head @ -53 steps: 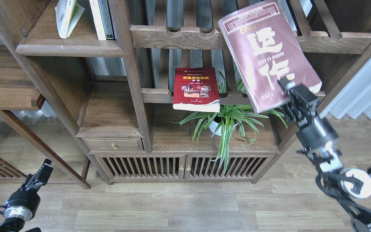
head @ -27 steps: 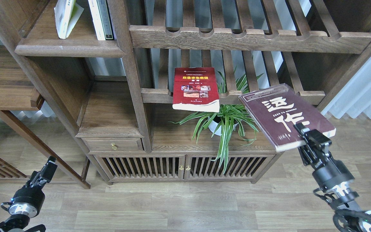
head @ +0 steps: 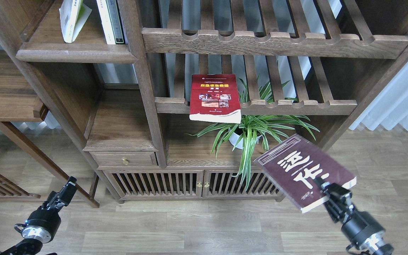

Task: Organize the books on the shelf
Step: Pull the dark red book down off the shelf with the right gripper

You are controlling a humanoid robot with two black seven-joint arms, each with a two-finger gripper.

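The maroon book (head: 301, 170) is lying nearly flat in the air at about four o'clock in the view, low in front of the bookcase, with the right end effector (head: 326, 191) clamping its near edge. The red book (head: 215, 97) is resting on the slatted rack (head: 296, 106) at centre, overhanging the potted plant (head: 250, 134). At eight o'clock the left end effector (head: 64, 193) is hanging empty; how far open it is, I cannot tell.
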